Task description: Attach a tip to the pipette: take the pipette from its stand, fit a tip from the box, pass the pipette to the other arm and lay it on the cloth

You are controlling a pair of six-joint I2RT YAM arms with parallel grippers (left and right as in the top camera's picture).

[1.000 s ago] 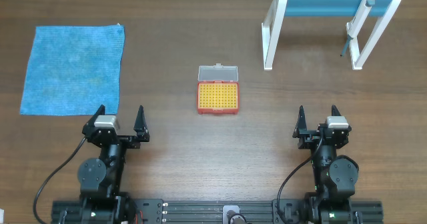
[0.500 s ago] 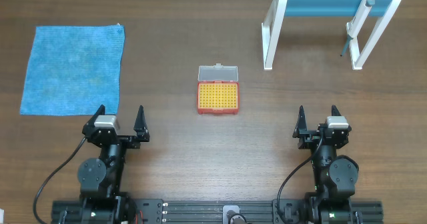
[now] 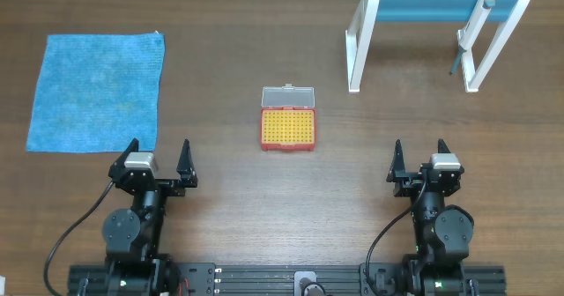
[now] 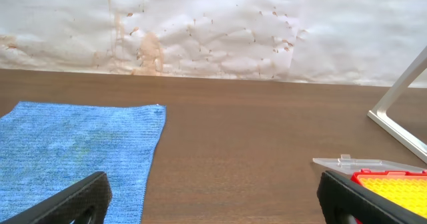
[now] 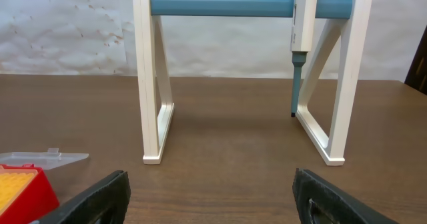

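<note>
The top camera hangs above the bench (image 3: 229, 58) and looks straight down, from far enough off to take in the whole working area. The left wrist camera sits low behind the left pincer (image 4: 217, 201) and faces level across the cloth (image 4: 73, 151) to the back wall (image 4: 213, 31). The right wrist camera, equally low, faces the stand (image 5: 220, 1) from nearby. All three views share the tip box (image 3: 288, 129).

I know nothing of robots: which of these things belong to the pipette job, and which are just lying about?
For the job: pipette, stand, tip box, cloth, left gripper and right gripper, both open.
Just there: table, papered wall, cables.
</note>
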